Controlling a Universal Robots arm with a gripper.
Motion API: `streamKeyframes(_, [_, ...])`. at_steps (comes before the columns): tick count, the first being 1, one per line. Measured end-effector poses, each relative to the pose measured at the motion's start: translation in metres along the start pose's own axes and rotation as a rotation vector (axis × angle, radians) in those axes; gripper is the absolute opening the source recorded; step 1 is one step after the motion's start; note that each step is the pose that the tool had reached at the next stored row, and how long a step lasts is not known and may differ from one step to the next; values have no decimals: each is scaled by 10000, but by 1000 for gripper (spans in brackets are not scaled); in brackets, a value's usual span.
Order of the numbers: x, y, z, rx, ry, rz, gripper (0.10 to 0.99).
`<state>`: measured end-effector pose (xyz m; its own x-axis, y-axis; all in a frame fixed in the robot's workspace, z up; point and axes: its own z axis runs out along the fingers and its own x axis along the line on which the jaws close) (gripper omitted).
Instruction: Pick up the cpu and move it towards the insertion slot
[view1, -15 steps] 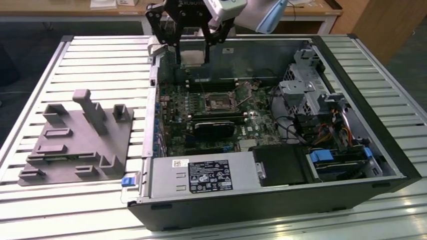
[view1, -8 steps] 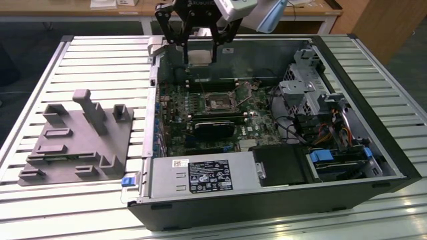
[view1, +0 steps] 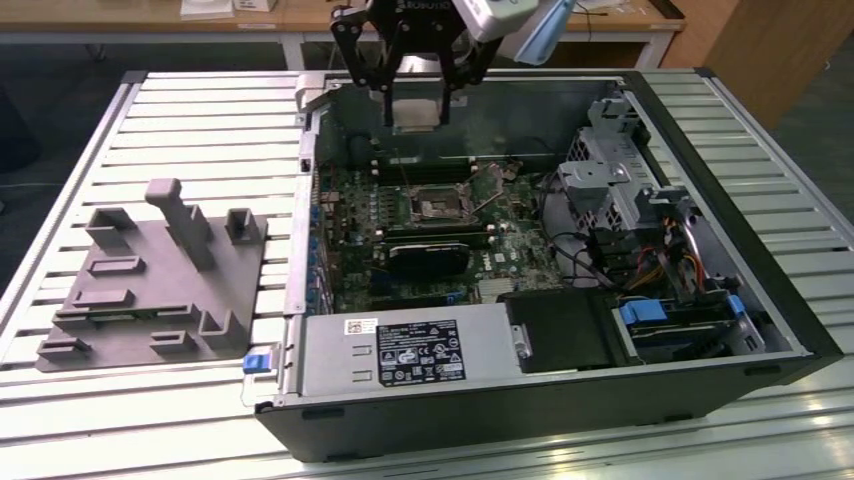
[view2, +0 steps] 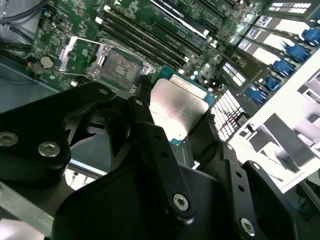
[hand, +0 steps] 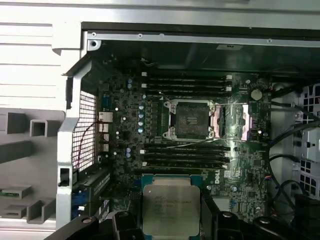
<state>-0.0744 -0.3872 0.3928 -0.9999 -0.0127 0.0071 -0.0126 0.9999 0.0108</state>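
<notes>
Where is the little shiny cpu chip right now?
The cpu is held in the gripper above the open computer case's far end in the exterior view, not yet at the insertion slot.

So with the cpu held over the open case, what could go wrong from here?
The tool grips the cpu by its edges alone, so a jolt might let it slip onto the motherboard. The insertion slot stands open with its metal frame flipped aside; a tilted or off-centre approach could catch that frame or the exposed contacts.
</notes>
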Motion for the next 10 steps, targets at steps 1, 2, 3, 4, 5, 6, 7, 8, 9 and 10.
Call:
streamKeyframes(1, [-19,1,0,0,0,0,545])
streamKeyframes(2, [-39,1,0,0,0,0,545])
streamKeyframes(3, [-58,2,-1,0,1,1,545])
streamKeyframes(4, [-76,3,-1,1,1,1,545])
streamKeyframes(5, [-95,4,-1,0,1,2,545])
streamKeyframes(6, [-113,4,-1,1,1,1,545])
streamKeyframes(7, [-131,5,-1,0,1,1,545])
streamKeyframes(8, [-149,6,-1,0,1,0,545])
streamKeyframes(9, [-167,6,-1,0,0,1,545])
streamKeyframes(10, [-185,7,-1,0,0,0,545])
